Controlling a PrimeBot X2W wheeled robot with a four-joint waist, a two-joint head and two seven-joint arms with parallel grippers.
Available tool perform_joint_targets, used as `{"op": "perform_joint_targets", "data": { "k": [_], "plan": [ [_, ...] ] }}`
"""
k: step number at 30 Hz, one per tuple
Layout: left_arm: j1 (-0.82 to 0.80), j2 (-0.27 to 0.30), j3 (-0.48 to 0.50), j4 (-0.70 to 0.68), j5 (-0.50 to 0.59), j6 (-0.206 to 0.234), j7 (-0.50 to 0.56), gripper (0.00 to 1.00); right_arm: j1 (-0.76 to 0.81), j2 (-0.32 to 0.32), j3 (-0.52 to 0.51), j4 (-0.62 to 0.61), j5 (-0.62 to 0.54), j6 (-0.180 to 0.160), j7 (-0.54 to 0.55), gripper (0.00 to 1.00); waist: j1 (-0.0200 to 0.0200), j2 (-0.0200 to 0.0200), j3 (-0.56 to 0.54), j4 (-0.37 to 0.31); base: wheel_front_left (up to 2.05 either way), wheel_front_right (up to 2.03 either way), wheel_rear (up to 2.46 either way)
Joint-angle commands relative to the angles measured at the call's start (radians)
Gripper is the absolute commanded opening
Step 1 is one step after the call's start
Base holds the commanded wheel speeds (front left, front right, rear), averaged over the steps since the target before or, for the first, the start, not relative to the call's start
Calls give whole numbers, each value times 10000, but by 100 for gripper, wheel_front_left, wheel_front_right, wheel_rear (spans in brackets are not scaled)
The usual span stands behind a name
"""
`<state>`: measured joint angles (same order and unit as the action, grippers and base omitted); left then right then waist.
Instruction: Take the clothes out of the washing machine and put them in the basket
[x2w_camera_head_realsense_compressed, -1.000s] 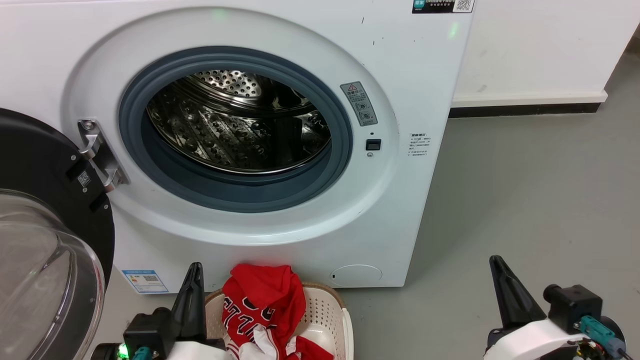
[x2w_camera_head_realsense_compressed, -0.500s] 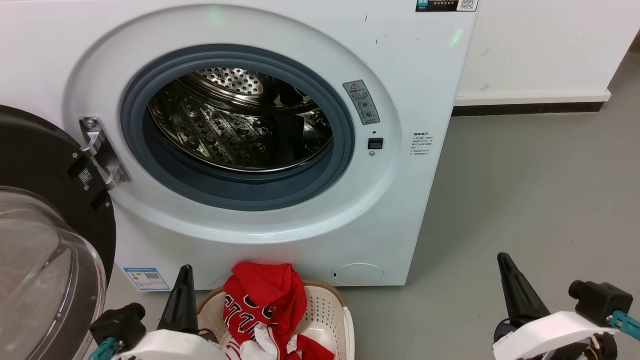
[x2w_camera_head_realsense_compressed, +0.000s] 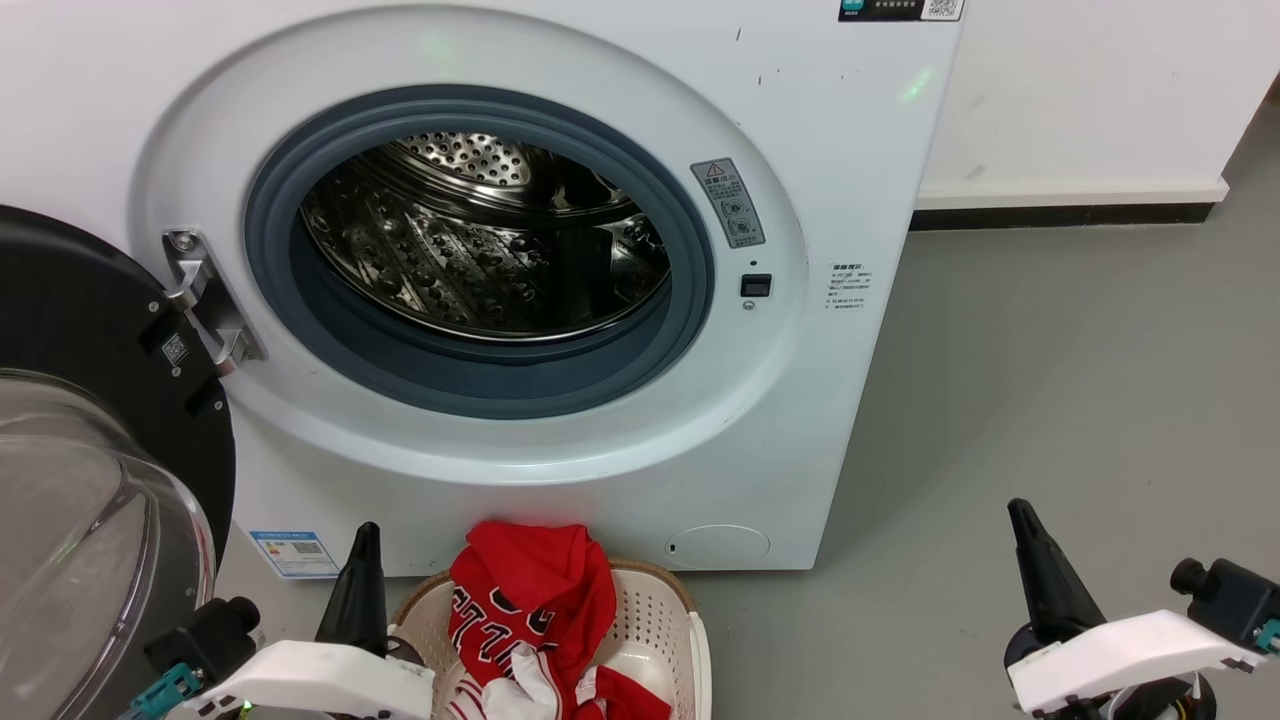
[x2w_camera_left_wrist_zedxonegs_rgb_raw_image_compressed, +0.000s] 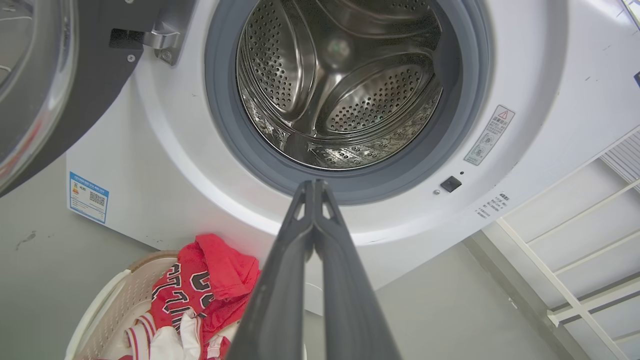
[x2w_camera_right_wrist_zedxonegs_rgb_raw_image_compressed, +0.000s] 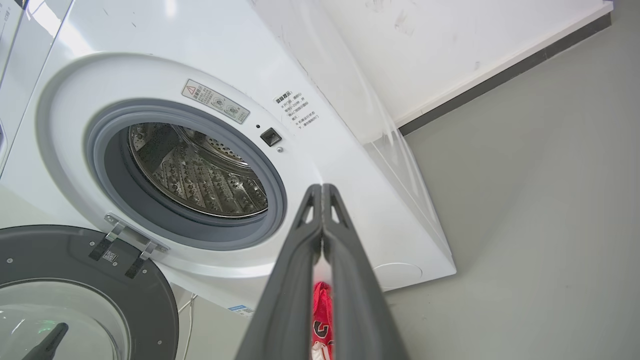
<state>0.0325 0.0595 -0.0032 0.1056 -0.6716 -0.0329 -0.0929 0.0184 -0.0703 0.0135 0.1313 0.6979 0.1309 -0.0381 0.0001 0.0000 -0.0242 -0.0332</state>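
- Head view: the left gripper (x2w_camera_head_realsense_compressed: 366, 545), two long dark fingers on a white wrist, stood at the lower left and read as one narrow wedge. The right gripper (x2w_camera_head_realsense_compressed: 1022, 520) stood the same way at the lower right, over the smooth grey floor (x2w_camera_head_realsense_compressed: 1050, 380).
- Just right of the left gripper sat the cream-white perforated plastic basket (x2w_camera_head_realsense_compressed: 655, 620) with a brown woven-look rim. The bright red fabric jerseys (x2w_camera_head_realsense_compressed: 530, 600) with white-edged black lettering were heaped in it and draped over its far rim.
- Beyond both grippers' tips rose the large white front-loading washing machine (x2w_camera_head_realsense_compressed: 850, 150), bare metal showing in its perforated steel drum (x2w_camera_head_realsense_compressed: 480, 240).
- Left of the left gripper hung the black-framed round glass door (x2w_camera_head_realsense_compressed: 90, 320), swung open.
- Left wrist view: the left gripper's fingers were pressed together at the tips with nothing between them. The tips lay over the lower grey rim of the porthole. The jerseys lay in the basket, below and left of the fingers.
- Right wrist view: the right gripper's fingers met at the tips, gripping nothing. A strip of red fabric showed through the thin gap lower down. The washing machine stood left of and behind the tips, and the floor stretched to their right.
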Motion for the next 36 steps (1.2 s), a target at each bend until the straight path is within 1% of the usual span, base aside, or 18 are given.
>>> {"op": "perform_joint_targets", "data": {
  "k": [1, 16, 34, 36],
  "plan": [
    [-278, 58, 50, -52, -306, -56, 53, 0, -371, -80, -34, -72, 325, 1, 35, 0, -1, 0, 3, 4, 0, 0, 0],
    [-561, 56, 277, 272, -2414, -277, 483, 0, -577, -119, -186, 189, 2455, 1, 272, 0, -1, 0, 48, 58, 0, 0, 0],
    [-845, 41, 518, 610, -4560, -502, 940, 0, -800, -130, -377, 467, 4591, 0, 544, 0, -1, 0, 102, 123, 0, 0, 0],
    [-903, 37, 570, 679, -4988, -551, 1031, 0, -851, -129, -424, 521, 5021, 0, 595, 0, -1, 0, 114, 138, 0, 0, 0]
  ]
}}
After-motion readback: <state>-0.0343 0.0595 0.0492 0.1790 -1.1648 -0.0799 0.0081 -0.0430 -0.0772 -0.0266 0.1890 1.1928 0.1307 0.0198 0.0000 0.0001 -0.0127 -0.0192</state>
